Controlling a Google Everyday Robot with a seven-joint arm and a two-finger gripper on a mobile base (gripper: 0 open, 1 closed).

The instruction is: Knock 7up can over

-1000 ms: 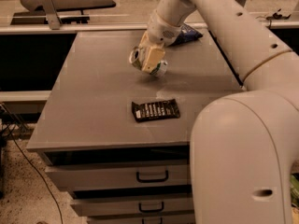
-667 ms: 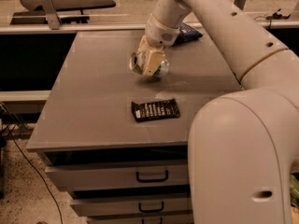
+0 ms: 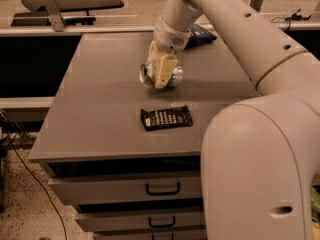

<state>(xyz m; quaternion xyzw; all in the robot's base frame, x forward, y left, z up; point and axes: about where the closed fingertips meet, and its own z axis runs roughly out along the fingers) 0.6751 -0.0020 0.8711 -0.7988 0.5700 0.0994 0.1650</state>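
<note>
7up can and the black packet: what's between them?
Only bare grey table, as the camera view shows. The claw is right at the 7up can, farther back than the black packet.

The grey tabletop point(image 3: 90, 109) bears the 7up can point(image 3: 176, 77) (tipped, under the jaws), a dark packet point(image 3: 166, 118) and a blue packet point(image 3: 201, 34).

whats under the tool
The tool sits over the 7up can. The can's silver top shows on one side of the tool and its green label on the other. The can's middle and the table beneath are covered.
</note>
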